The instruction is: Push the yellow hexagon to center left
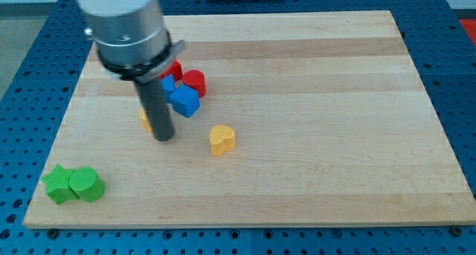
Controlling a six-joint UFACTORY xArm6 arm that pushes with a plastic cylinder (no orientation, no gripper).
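step: pushing yellow hexagon (143, 119), mostly hidden behind rod, left of centre | my tip (163, 138) touching its right side | no pincer, holds nothing | next: short push leftward

A wooden board (297, 136) holds seven small blocks: two green (58, 184) (85, 184), two blue (184, 101) (168, 84), two red (194, 82) (174, 69), one yellow heart (222, 139), plus a yellow sliver (143, 120) behind one dark rod (158, 106).
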